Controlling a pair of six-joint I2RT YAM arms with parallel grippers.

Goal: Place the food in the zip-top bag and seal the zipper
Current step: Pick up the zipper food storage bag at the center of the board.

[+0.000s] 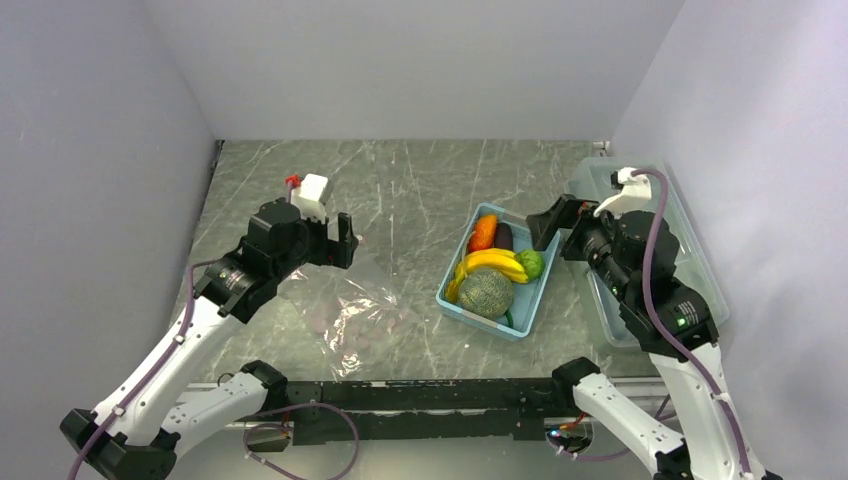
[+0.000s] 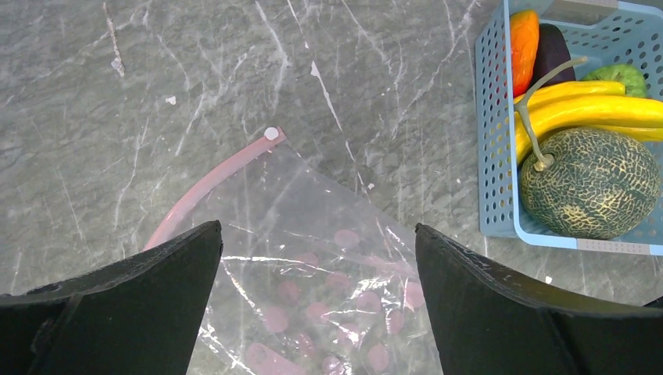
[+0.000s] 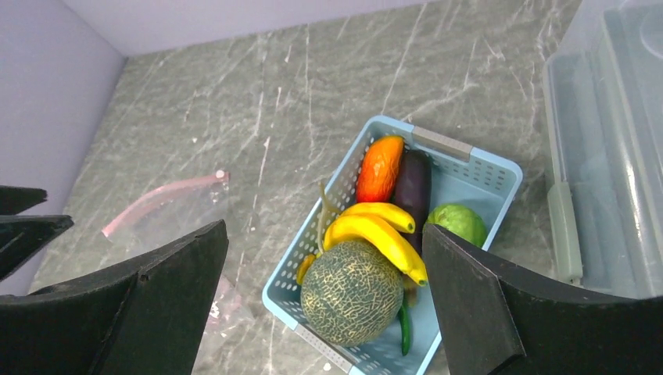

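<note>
**Ana:** So, the left gripper (image 2: 318, 230): is it holding anything?

**Ben:** No. Its jaws are spread wide with nothing between them. In its own camera the clear bag (image 2: 328, 297) lies flat on the table (image 1: 400, 190), right under the gap between the two fingers.

**Ana:** And the zipper?

**Ben:** The zipper (image 2: 205, 187) curves away from beside the left finger, up to the bag's far corner, where there is a small white dot. The bag has pink spots on it and nothing inside that I can see.

**Ana:** Where is the food, then?

**Ben:** All of it sits in the blue basket (image 2: 489, 117), off to the right of that gripper and apart from the bag.

**Ana:** What about the right gripper (image 3: 324, 228)?

**Ben:** It is also wide open and empty, and in its view the basket lies between its fingers. The melon (image 3: 352, 293) is at the near end with the banana (image 3: 375, 230) against it. The orange fruit and eggplant (image 3: 413, 187) lie side by side at the far end. A green vegetable (image 3: 457, 223) sits by the right wall, and a thin green pod (image 3: 405, 328) lies beside the melon.

**Ana:** Anything further out?

**Ben:** A large clear box (image 3: 610, 156) with a lid stands just right of the basket.
</note>
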